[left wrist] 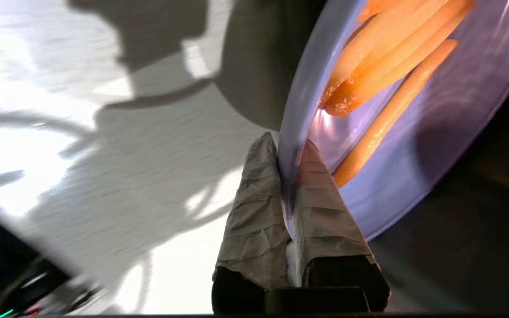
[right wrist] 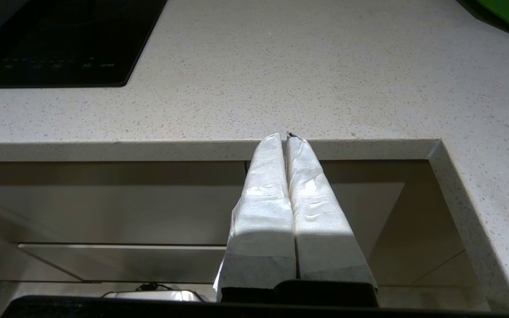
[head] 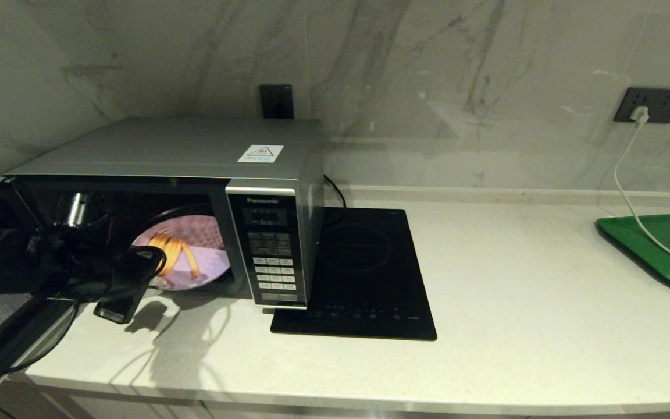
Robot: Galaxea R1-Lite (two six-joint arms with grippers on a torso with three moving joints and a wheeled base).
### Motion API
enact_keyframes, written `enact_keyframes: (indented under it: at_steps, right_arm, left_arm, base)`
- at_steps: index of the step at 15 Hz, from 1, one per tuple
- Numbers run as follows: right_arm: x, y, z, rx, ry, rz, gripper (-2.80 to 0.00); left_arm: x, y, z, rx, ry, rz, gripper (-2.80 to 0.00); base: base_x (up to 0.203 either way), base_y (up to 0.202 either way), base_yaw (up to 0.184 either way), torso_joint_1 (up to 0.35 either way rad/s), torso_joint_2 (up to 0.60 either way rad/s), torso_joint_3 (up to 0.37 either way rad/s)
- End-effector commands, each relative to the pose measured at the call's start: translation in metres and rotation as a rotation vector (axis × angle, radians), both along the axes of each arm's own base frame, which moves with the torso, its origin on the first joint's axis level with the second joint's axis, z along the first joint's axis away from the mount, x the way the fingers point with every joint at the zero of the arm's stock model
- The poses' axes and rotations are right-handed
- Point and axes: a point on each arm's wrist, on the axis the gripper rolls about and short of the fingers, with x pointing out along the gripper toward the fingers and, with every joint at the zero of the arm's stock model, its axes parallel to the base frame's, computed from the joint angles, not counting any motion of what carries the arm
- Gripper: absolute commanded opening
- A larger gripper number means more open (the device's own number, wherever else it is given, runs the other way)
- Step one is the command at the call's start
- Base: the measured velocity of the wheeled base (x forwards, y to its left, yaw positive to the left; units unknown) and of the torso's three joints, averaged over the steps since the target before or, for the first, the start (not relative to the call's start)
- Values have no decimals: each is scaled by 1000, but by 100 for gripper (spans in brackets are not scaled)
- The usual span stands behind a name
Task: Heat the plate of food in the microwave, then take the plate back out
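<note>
We saw the large silver-grey Panasonic microwave (head: 195,174) standing open on the pale speckled stone counter (head: 515,302). Inside its dark cavity sat the round pale lilac plastic plate (head: 204,244) carrying thin orange-yellow fries (head: 175,247). Our left gripper (left wrist: 289,176) was at the microwave's mouth, its paper-wrapped fingers (left wrist: 254,207) pinched tight on the plate's rim. Our right gripper (right wrist: 286,138) hung well away from the microwave, above the counter's front edge, fingers pressed together on nothing.

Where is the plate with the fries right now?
In the head view the plate of food sits at the open microwave mouth, on the left, its rim pinched by the left gripper.
</note>
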Motion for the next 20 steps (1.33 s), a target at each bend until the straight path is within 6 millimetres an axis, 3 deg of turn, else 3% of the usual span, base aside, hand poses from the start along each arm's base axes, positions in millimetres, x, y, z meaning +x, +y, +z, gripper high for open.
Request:
enact_keyframes:
  at_steps: [1,5,8,12,17,20]
  right_arm:
    - [0,0,0,0,2,0,-280]
    - [0,0,0,0,2,0,-280]
    - [0,0,0,0,2,0,-280]
    - [0,0,0,0,2,0,-280]
    - [0,0,0,0,2,0,-280]
    - [0,0,0,0,1,0,-280]
  left_arm:
    - [-27,13,-3,47,46,-27,-280]
    - [-71,55,-7,79,78,-27,-280]
    - [-93,67,0,76,46,-20,-280]
    - [-119,60,13,-8,52,-74,-280]
    - [-147,48,-2,28,117,-204,-280]
    - [-163,37,-11,122,122,-373,-280]
  base:
    - [0,0,0,0,0,0]
    - [0,0,0,0,0,0]
    - [0,0,0,0,0,0]
    - [0,0,0,0,0,0]
    - [0,0,0,0,0,0]
    - [0,0,0,0,0,0]
